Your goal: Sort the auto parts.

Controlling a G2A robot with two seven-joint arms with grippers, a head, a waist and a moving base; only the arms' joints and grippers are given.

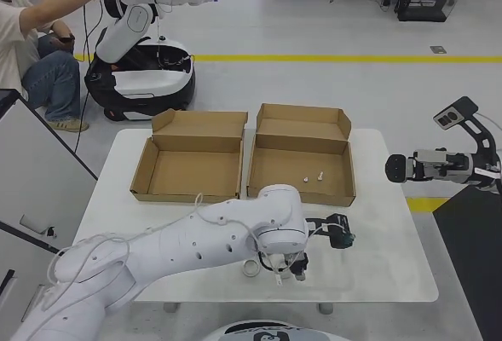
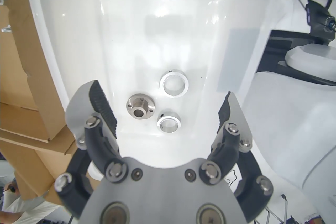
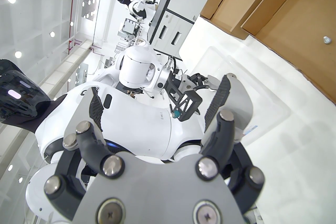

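Three shiny metal parts are lying in a clear tray (image 2: 265, 12) on the table (image 1: 387, 256): a big ring (image 2: 164, 83), a small ring (image 2: 160, 123) and one round hub (image 2: 140, 109). The hub is sitting just beside the small ring. The left hand (image 2: 162, 91) is hanging right above them, its fingers spread wide, holding nothing. The right hand (image 3: 160, 86) is hanging out past the table's side, fingers wide too, with nothing in it. Two brown boxes (image 1: 187, 166) are standing side by side, and two small bolts (image 1: 307, 179) are lying in the one nearer the right hand.

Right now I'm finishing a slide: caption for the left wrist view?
Open left gripper over clear tray holding large ring, small ring and flanged hub.
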